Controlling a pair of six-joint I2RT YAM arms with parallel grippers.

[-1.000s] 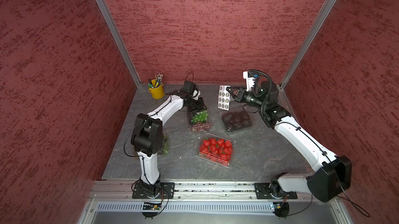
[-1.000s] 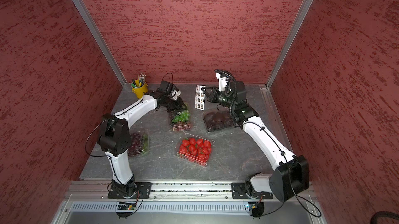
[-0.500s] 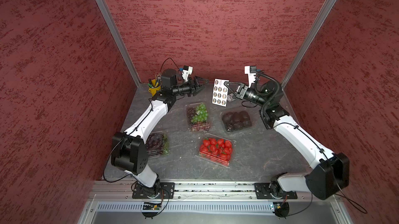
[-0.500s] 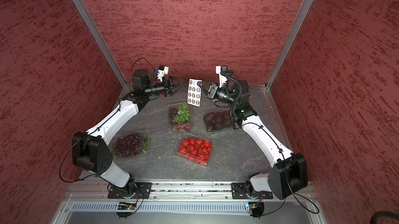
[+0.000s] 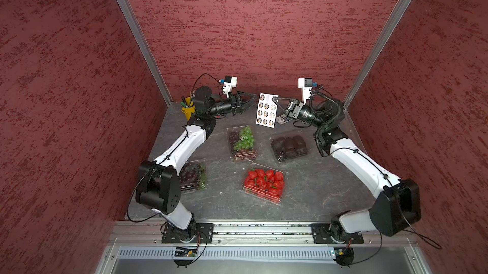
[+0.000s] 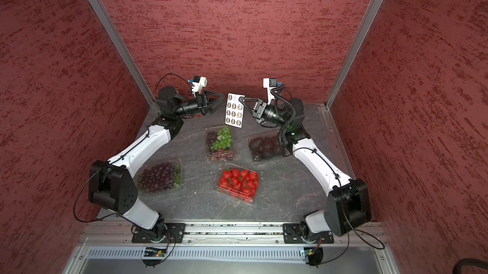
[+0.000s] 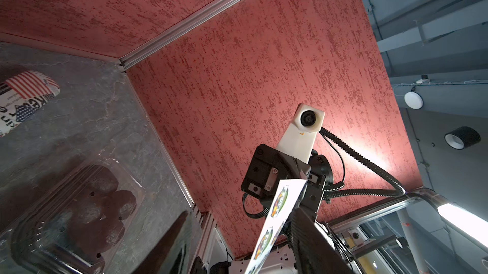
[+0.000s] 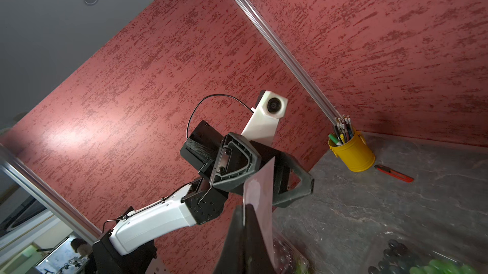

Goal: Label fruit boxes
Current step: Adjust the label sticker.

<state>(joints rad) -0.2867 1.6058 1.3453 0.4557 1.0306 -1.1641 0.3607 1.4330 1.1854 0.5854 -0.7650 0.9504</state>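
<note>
Far left of the sticker sheet, and nearer the front, the box of dark grapes lies on the table. The yellow cup stands in the back corner, left of the sheet. The left claw hangs in the air just left of the sheet. Its jaws are partly apart and hold nothing.

The sheet hangs upright above the table. The right claw is shut tight on its top corner. Just in front of the sheet lies the box of green and purple grapes, and a small round sticker seems to sit on its lid. Further in front is the strawberry box. In front and to the right of the sheet is the box of dark round fruit.

Only one corner of the sheet is held. If the left claw bumps it, the sheet may bend or swing away, and the claw could miss the sticker. A hard pull might tug the sheet out.

The back wall is well behind the sheet, so there is room there. In front of the sheet there is bare table between the boxes.
</note>
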